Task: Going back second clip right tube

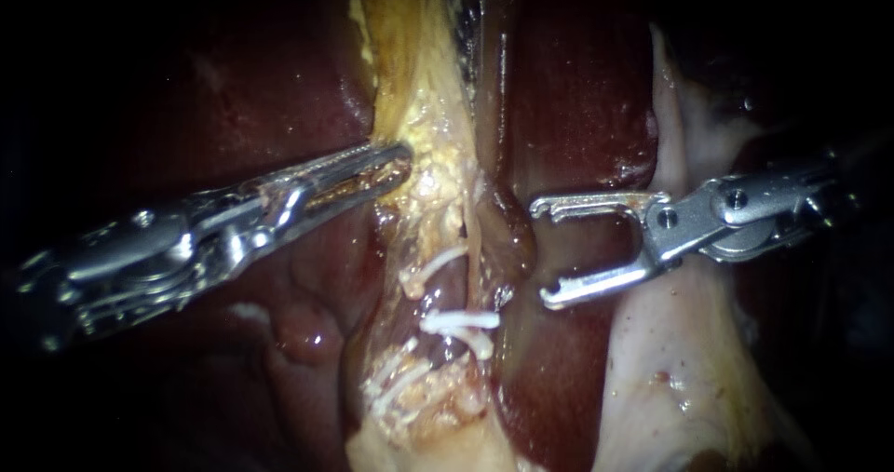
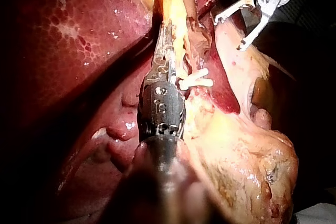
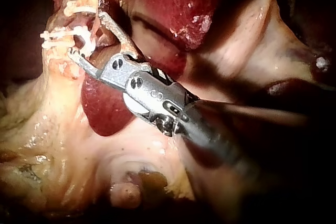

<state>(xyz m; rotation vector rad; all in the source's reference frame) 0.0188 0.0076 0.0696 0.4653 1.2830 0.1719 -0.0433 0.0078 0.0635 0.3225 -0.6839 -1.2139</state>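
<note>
A yellowish tissue strand (image 1: pixel 424 146) runs down the middle of the endoscope view. Lower on it, a tube (image 1: pixel 447 290) carries white clips (image 1: pixel 461 323) (image 2: pixel 197 80) (image 3: pixel 68 35). My left instrument (image 1: pixel 391 165) (image 2: pixel 165 38) comes in from the left, its jaws shut on the yellow tissue above the clips. My right instrument (image 1: pixel 545 251) (image 2: pixel 229 34) (image 3: pixel 86 34) stands to the right of the clipped tube. Its jaws are wide open and empty, apart from the tube in the endoscope view. Which tube is the right one I cannot tell.
Dark red liver (image 1: pixel 577 90) (image 2: pixel 79 40) lies on both sides of the strand. A pale fold of tissue (image 1: pixel 670 360) runs under the right instrument's shaft. Fatty yellow tissue (image 2: pixel 247 161) (image 3: pixel 31 145) spreads below the clips.
</note>
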